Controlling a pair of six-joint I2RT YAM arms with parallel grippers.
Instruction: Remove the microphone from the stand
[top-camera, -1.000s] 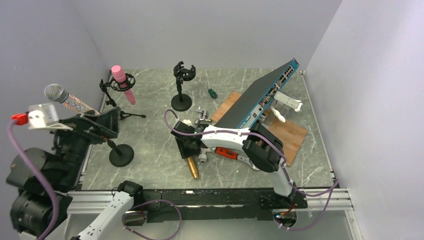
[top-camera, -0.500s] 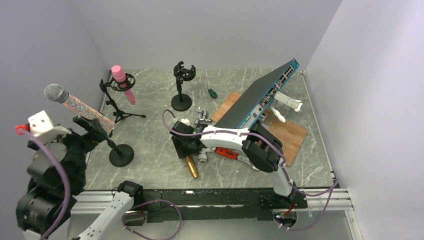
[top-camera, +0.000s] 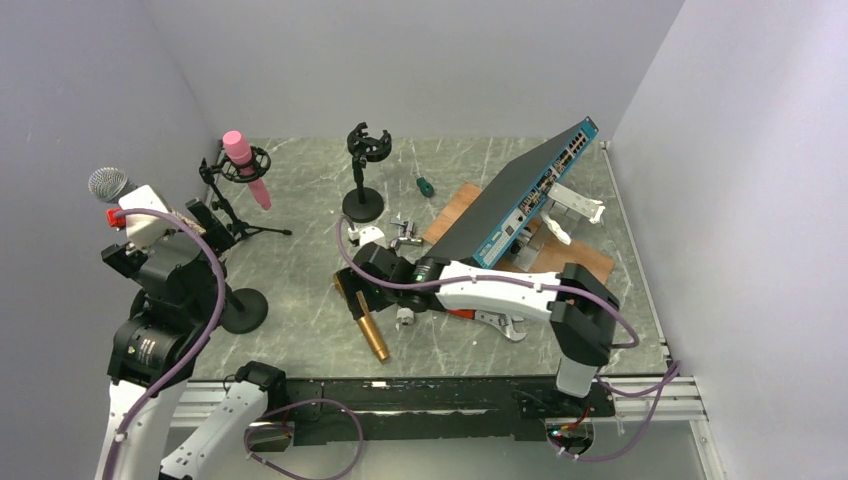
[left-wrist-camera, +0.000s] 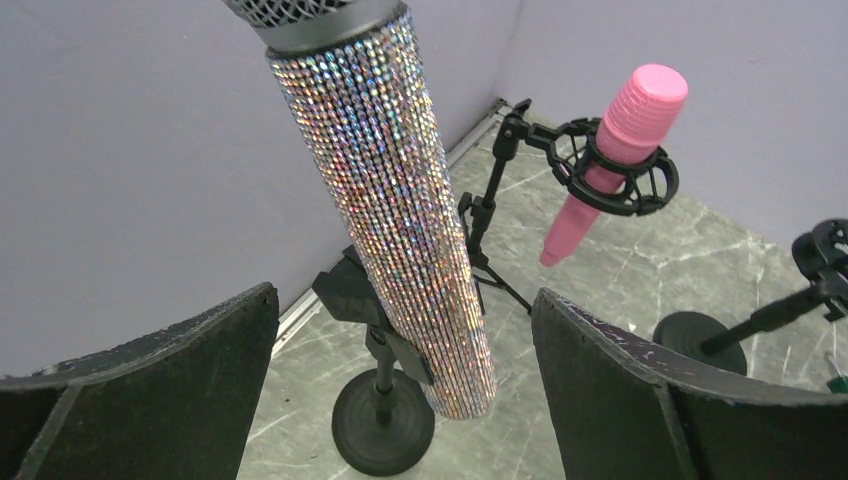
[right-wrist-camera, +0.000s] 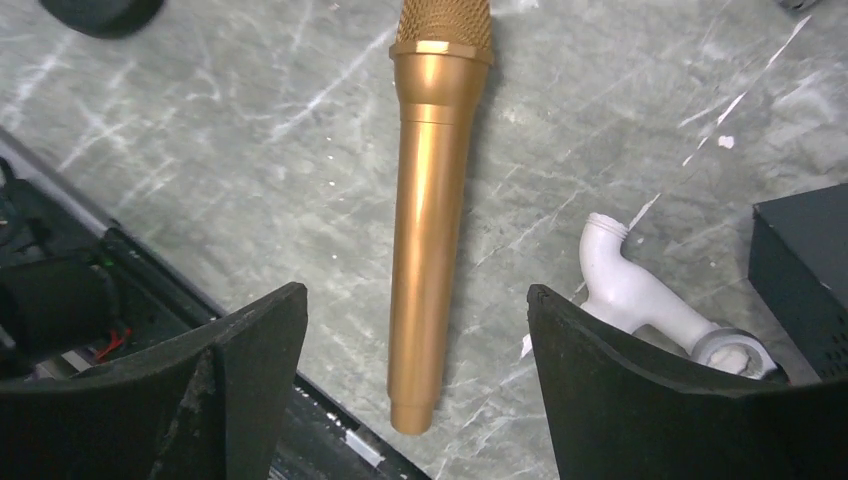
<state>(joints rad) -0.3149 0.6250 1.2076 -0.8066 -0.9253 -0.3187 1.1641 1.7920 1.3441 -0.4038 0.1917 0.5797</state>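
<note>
**Glitter microphone not lifted yet, 1 gold microphone already on the table**

At the far left, the glitter microphone (left-wrist-camera: 400, 220) sits tilted in the clip of its round-base stand (left-wrist-camera: 383, 435), close to the left wall. The left gripper (left-wrist-camera: 405, 300) is wide open. In the wrist view the 2 fingers stand on both sides of the microphone body and touch nothing. I judge that the grasp and the pull out of the clip are both left to do.

A little to the right and further back, a pink microphone (left-wrist-camera: 615, 150) hangs in the ring mount of its tripod (left-wrist-camera: 487, 205), untouched. Next comes an empty stand (top-camera: 364, 175) at the back centre.

Near the front centre, the gold microphone (right-wrist-camera: 432, 220) lies flat on the table (top-camera: 300, 290). The right gripper (right-wrist-camera: 412, 300) hovers over it with fingers wide apart, holding nothing. So the gold one appears already removed, probably from the empty stand.
</note>
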